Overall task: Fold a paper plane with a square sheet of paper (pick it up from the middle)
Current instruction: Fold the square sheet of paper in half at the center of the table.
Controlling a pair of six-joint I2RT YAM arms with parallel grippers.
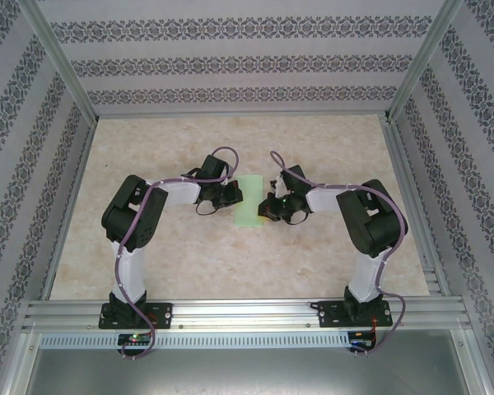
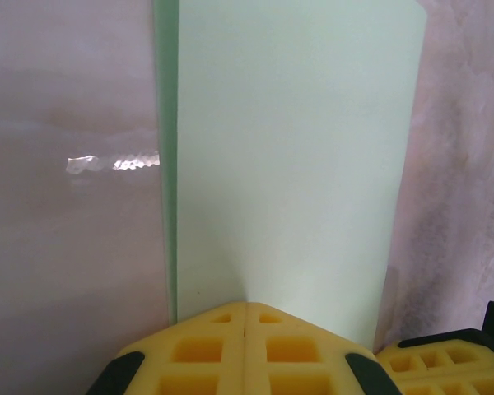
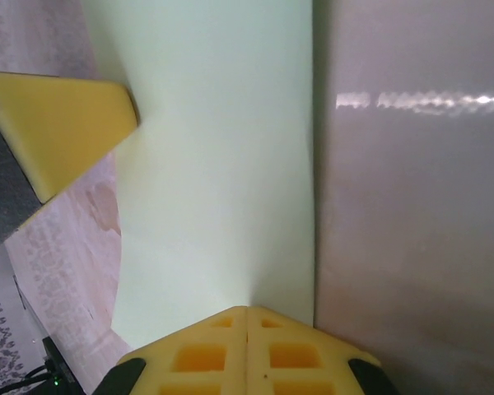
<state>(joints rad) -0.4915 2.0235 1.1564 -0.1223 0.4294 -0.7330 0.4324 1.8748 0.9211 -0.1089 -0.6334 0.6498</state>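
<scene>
The square sheet of paper (image 1: 250,206) is pale green and lies folded into a narrow strip on the table between my two arms. The left wrist view shows the paper (image 2: 296,148) with a lower layer forming a darker band along its left edge. My left gripper (image 2: 245,304) is shut, its yellow tips meeting at the paper's near edge. My right gripper (image 3: 247,309) is shut the same way on the opposite edge of the paper (image 3: 222,164). From above, the left gripper (image 1: 233,196) and right gripper (image 1: 269,210) flank the strip. I cannot tell whether either pinches it.
The beige table (image 1: 189,255) is walled by patterned panels with aluminium posts (image 1: 62,70). The two grippers sit very close together: the right one's fingers (image 2: 432,362) show beside the left's, and a left finger (image 3: 66,123) touches the paper's far edge.
</scene>
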